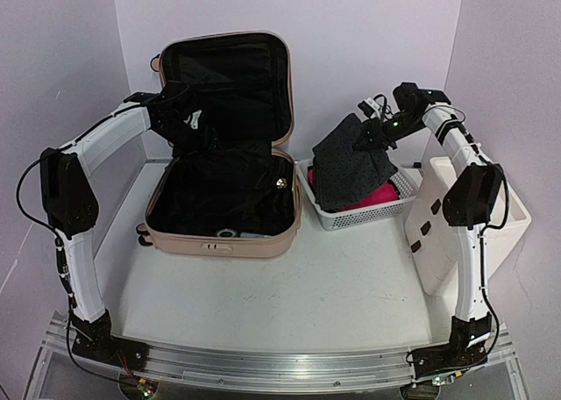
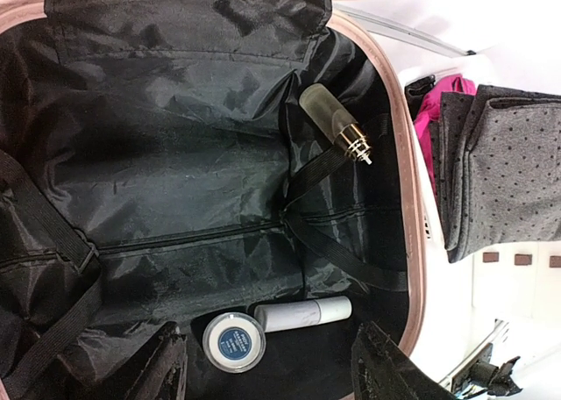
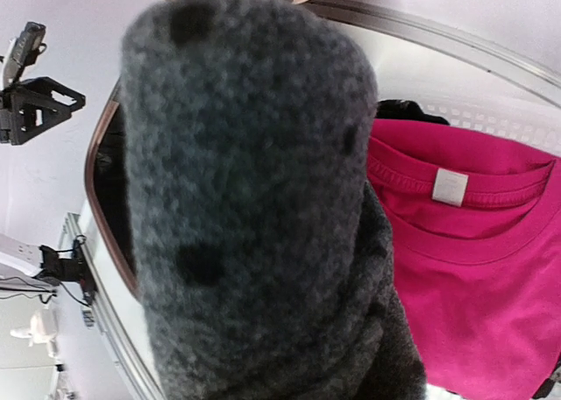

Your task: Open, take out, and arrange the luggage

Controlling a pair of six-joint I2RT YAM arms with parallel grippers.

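Observation:
The pale pink luggage [image 1: 219, 240] lies open on the table with its lid standing up behind. My left gripper [image 1: 188, 119] hovers open over its black lining [image 2: 175, 172]; the fingertips [image 2: 390, 369] are wide apart with nothing between them. Inside lie a frosted perfume bottle [image 2: 337, 124], a white tube [image 2: 302, 314] and a round white jar with a blue label [image 2: 234, 340]. My right gripper [image 1: 370, 135] is shut on a grey dotted garment [image 1: 351, 167], which hangs over the basket. In the right wrist view the garment [image 3: 245, 198] hides the fingers.
A white mesh basket [image 1: 399, 209] to the right of the luggage holds a pink shirt [image 3: 478, 242]. A white drawer cabinet [image 1: 456, 233] stands at the far right under the right arm. Walls close in at the back and both sides.

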